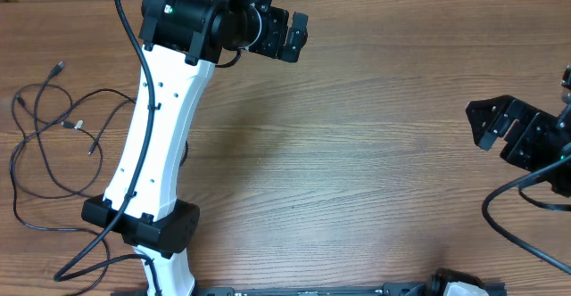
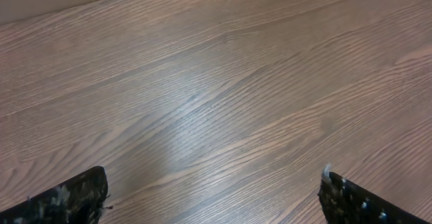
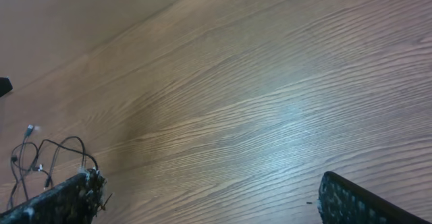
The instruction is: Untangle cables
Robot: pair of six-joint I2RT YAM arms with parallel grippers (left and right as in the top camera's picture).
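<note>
The cables (image 1: 53, 135) are thin black cords in loose loops with small plug ends, lying on the wooden table at the far left in the overhead view. They also show small at the far left of the right wrist view (image 3: 40, 158). My left gripper (image 1: 287, 30) is open and empty at the top middle, well away from the cables; its wrist view (image 2: 214, 190) shows only bare wood between the fingers. My right gripper (image 1: 492, 123) is open and empty at the right edge, its fingers spread over bare wood (image 3: 206, 193).
The left arm's white link (image 1: 156, 127) runs from its base at the front left up across the table, right beside the cables. Thicker black robot wires (image 1: 98, 242) trail near the base and by the right arm (image 1: 508, 225). The table (image 1: 357, 153) is wood grain.
</note>
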